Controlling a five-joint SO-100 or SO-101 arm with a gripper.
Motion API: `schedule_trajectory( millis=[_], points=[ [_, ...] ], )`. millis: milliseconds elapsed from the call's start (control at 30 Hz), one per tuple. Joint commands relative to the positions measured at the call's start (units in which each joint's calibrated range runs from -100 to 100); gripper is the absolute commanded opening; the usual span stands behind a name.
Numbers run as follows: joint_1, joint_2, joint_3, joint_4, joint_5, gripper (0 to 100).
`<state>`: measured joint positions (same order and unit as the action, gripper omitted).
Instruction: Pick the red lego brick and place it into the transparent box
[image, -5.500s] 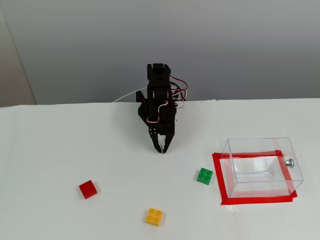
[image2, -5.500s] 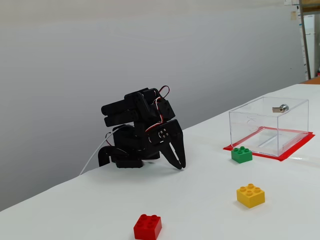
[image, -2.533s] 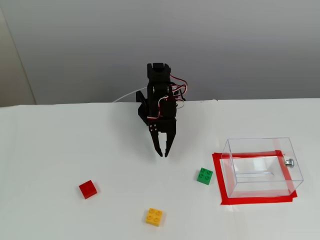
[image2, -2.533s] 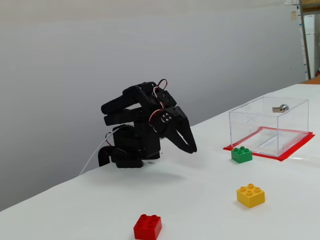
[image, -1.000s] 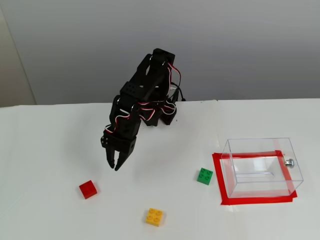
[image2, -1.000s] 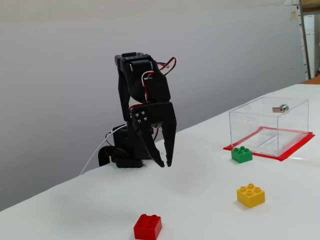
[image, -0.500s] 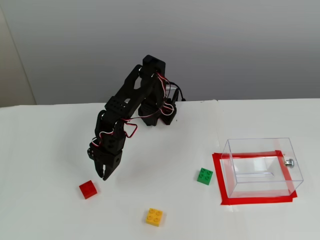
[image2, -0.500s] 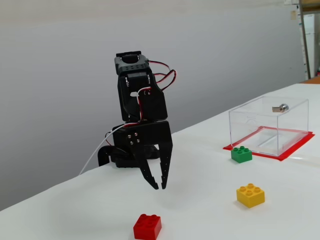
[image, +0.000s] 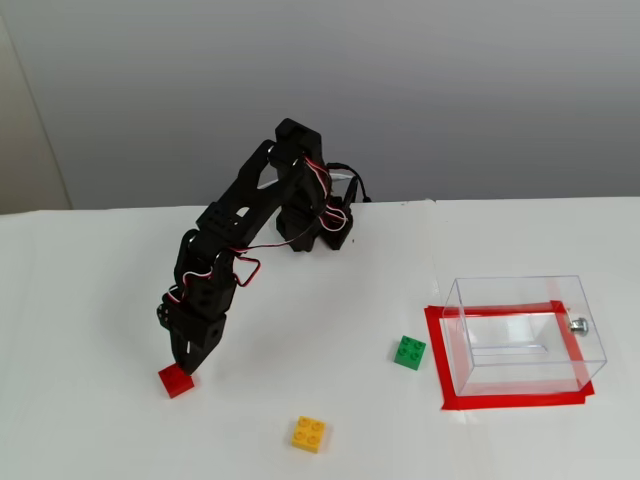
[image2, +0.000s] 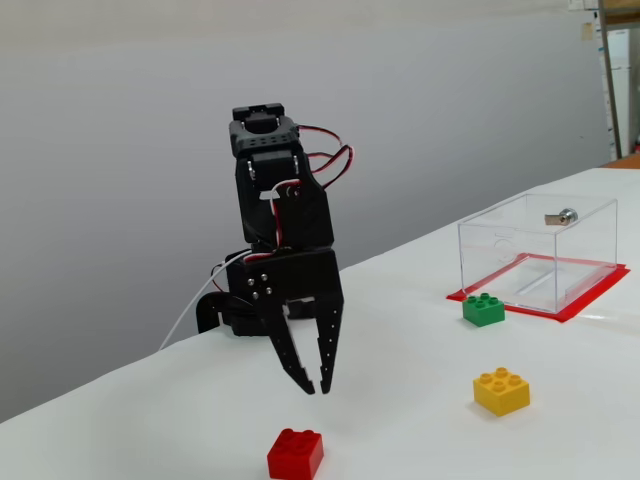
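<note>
Red lego brick (image2: 295, 454) sits loose on the table below my gripper (image2: 312, 389), whose jaws hang slightly parted and empty, so grasping, carrying and dropping into the transparent box (image: 523, 333) remain.

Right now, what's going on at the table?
The gripper hangs just above the red brick, fingers pointing down and slightly parted, not touching it. The brick sits on the table, not yet picked. The clear box stands empty on its red tape frame, to the right in both fixed views. A green brick lies near the box and a yellow one lies in front.
</note>
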<state>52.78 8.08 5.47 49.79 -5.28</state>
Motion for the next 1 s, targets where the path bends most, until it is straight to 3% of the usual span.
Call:
schedule_trajectory(
  millis=[0,300,633,967],
  points=[
    [1.2,0.3,-2.1,-1.4,0.2,3],
    [2.8,2.1,-1.8,-0.5,0.4,4],
    [1.6,2.3,0.3,-0.7,0.4,31],
    [0.2,2.5,0.2,-1.3,0.3,32]
  ],
)
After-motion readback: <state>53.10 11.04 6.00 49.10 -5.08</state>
